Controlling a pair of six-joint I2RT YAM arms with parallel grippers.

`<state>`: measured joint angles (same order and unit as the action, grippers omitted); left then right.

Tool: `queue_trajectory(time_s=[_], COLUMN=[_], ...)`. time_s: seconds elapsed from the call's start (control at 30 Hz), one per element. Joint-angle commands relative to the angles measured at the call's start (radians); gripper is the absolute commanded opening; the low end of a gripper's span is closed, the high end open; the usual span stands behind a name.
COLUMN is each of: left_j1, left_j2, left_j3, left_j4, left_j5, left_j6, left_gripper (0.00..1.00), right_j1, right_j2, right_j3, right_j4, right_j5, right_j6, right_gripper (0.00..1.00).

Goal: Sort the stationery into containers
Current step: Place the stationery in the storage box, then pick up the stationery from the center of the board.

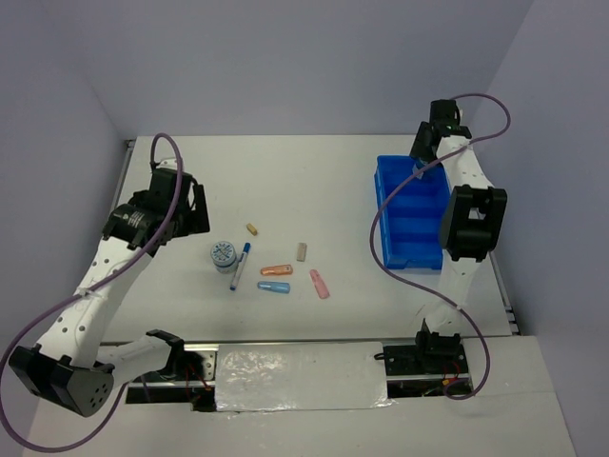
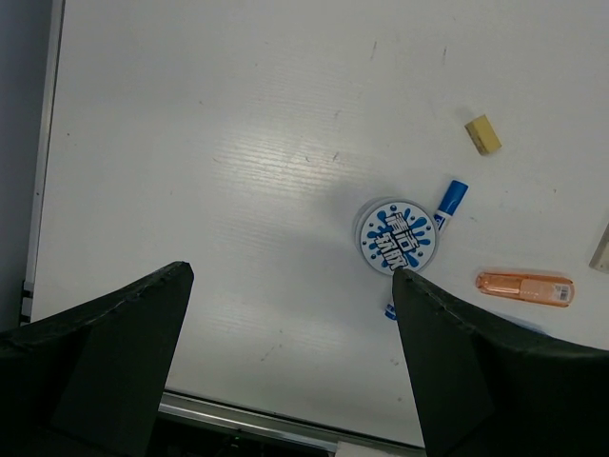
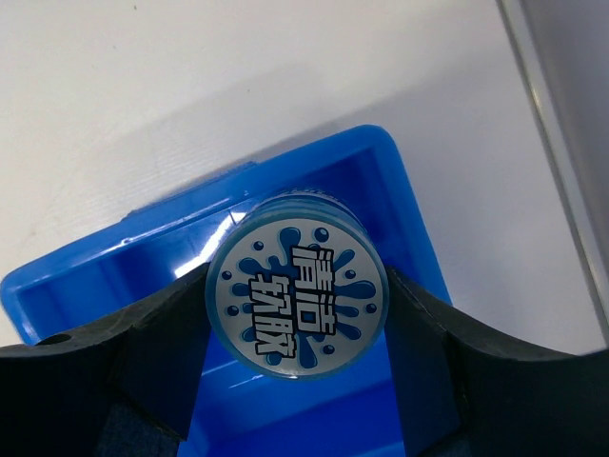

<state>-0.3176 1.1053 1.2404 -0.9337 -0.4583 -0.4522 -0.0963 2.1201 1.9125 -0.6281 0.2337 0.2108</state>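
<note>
Open white counter (image 1: 314, 181) across the whole far half, bare from the left edge over to the tray. Blue tray (image 1: 407, 228) set lengthwise near the right edge, split into a row of compartments, well apart from the loose pieces.

Loose pieces gathered in the near middle:
- Roll (image 1: 224, 253) lying flat, round, white face printed with a blue splash and characters.
- White pen (image 1: 240, 266) with a blue cap just beside the roll on its right, little room between the two.
- Tan stub (image 1: 252, 228) farther back and grey stub (image 1: 302, 251) off to the right.
- Orange capsule (image 1: 276, 270), blue capsule (image 1: 274, 287) and pink capsule (image 1: 319, 284) nearer the front edge, close together but apart.

Left arm (image 1: 105, 267) reaching over the left part of the counter, close to its left edge. Left jaws spread wide, released, gripping nothing. Fingers (image 2: 105, 352) hovering above bare counter, with the roll just off the tip of the right-hand one in the wrist view.

Right arm (image 1: 473, 221) stretched along the tray to its far end. Right jaws clenched on a second roll (image 3: 297, 297) with the same blue splash face, one finger pressed to each side of its rim. Held over the tray's end compartment, close to the end wall. Cannot tell whether it touches the compartment floor.
</note>
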Motion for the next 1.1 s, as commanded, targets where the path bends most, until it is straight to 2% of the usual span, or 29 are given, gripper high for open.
queue_trajectory(time_s=[0.0,0.07,0.13,0.33,0.43,0.53,0.77,0.9,1.07], left_j1=[-0.003,-0.005,-0.005,-0.005,-0.005,-0.003,-0.006,-0.006,-0.006], left_j2=[0.004,0.007,0.01,0.028,0.045,0.083,0.165,0.194,0.277], left_j3=[-0.004,-0.004,-0.005,0.014,0.021,-0.001,-0.134,-0.211,-0.245], left_j4=[0.032,0.036,0.047,0.036,0.024,0.026,0.12,0.222,0.323], left_j5=[0.027,0.044,0.081,0.084,0.07,0.124,0.326,0.333,0.325], left_j6=[-0.014,-0.014,-0.008,-0.023,-0.045,-0.083,-0.169,-0.163,-0.154], left_gripper=[0.99,0.99,0.99,0.99,0.99,0.99,0.99,0.99,0.99], right_j1=[-0.005,-0.008,-0.008,-0.002,0.044,0.136,0.332,0.349,0.372], right_j2=[0.015,0.018,0.017,-0.052,-0.135,-0.219,-0.374,-0.419,-0.474], right_j3=[0.039,0.037,0.036,0.037,0.028,-0.001,-0.205,-0.325,-0.447], right_j4=[0.073,0.08,0.079,0.07,0.065,0.041,0.071,0.152,0.166], right_j5=[-0.019,-0.049,-0.062,-0.073,-0.069,-0.082,-0.207,-0.404,-0.436], right_j6=[-0.028,-0.027,-0.024,-0.01,-0.016,-0.002,0.029,0.062,0.059], right_gripper=[0.6,0.7,0.99,1.0,1.0,1.0,1.0,1.0,1.0])
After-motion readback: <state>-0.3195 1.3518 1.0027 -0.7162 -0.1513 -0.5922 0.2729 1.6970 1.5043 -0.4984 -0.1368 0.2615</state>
